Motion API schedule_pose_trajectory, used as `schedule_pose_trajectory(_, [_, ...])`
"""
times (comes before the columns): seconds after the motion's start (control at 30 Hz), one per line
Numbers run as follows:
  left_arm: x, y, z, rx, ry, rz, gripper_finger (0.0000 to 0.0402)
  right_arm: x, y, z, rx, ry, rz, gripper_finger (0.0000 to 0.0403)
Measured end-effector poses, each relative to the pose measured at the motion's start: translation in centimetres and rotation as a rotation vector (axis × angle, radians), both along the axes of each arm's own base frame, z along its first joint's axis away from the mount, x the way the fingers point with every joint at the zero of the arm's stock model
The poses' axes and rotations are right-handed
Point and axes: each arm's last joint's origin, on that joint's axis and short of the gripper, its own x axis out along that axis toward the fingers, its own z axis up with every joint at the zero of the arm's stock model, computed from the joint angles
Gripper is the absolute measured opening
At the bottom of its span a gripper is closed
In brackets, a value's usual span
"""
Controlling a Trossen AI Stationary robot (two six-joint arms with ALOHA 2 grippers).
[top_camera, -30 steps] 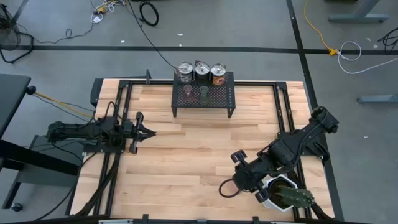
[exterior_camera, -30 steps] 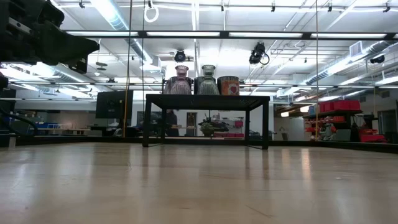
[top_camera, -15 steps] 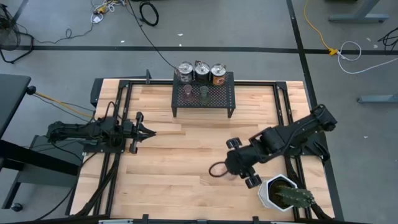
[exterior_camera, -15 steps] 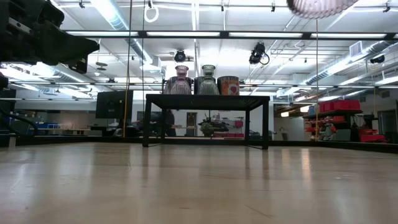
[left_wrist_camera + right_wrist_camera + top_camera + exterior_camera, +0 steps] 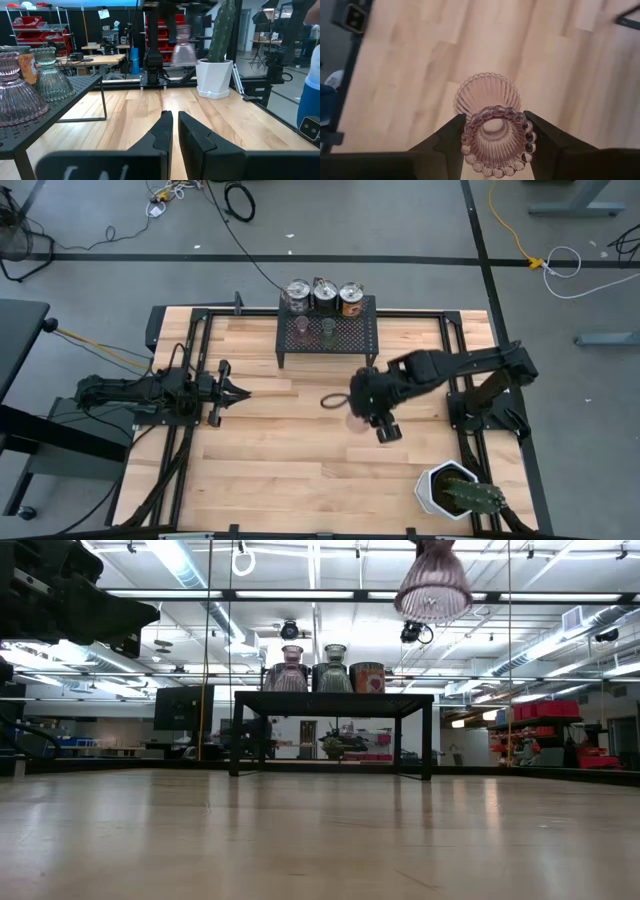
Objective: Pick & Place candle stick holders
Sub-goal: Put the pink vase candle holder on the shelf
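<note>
One white pot (image 5: 432, 490) with a single cactus (image 5: 472, 498) stands at the near right corner of the wooden table (image 5: 290, 475), well apart from everything else. Farther in, two arms are over the table. The left claw (image 5: 240, 392) is held level, well above the table, at the left side, its two fingers (image 5: 161, 131) pressed together with nothing between them. The right claw (image 5: 350, 401) is up in the air over the middle of the table, just in front of the rack, clamped on one pink ribbed glass holder (image 5: 487, 95); the fingers grip the holder's beaded end and its flared end points away from the wrist, clear of the tabletop. At the far edge stands one black mesh rack (image 5: 358, 342) carrying two more holders and three cans. Two small glass holders sit on its nearer part, one pink (image 5: 303, 328) and one green (image 5: 328, 328), side by side. Three larger silvery cans stand in a row along its far edge: the left can (image 5: 298, 293), the middle can (image 5: 325, 293) and the right can (image 5: 351, 299), which shows orange.
</note>
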Motion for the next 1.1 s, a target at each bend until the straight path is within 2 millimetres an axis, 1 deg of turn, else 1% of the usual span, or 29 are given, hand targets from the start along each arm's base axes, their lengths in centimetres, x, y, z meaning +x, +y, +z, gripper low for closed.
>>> schedule_pose_trajectory(0.47, [0.0, 0.0, 0.0, 0.0, 0.0, 0.0, 0.0034, 0.1, -7.1, 0.5, -0.012, -0.015, -0.186, 0.0167])
schedule_pose_trajectory(0.8, [0.0, 0.0, 0.0, 0.0, 0.0, 0.0, 0.0034, -0.4, -12.5, 0.5, -0.049, -0.016, -0.448, 0.0167])
schedule_pose_trajectory(0.9, [0.0, 0.0, 0.0, 0.0, 0.0, 0.0, 0.0034, -0.6, -13.7, 0.6, -0.073, -0.024, -0.498, 0.0167])
schedule_pose_trajectory(1.1, [0.0, 0.0, 0.0, 0.0, 0.0, 0.0, 0.0034, -1.2, -16.0, 0.6, -0.065, -0.022, -0.565, 0.0167])
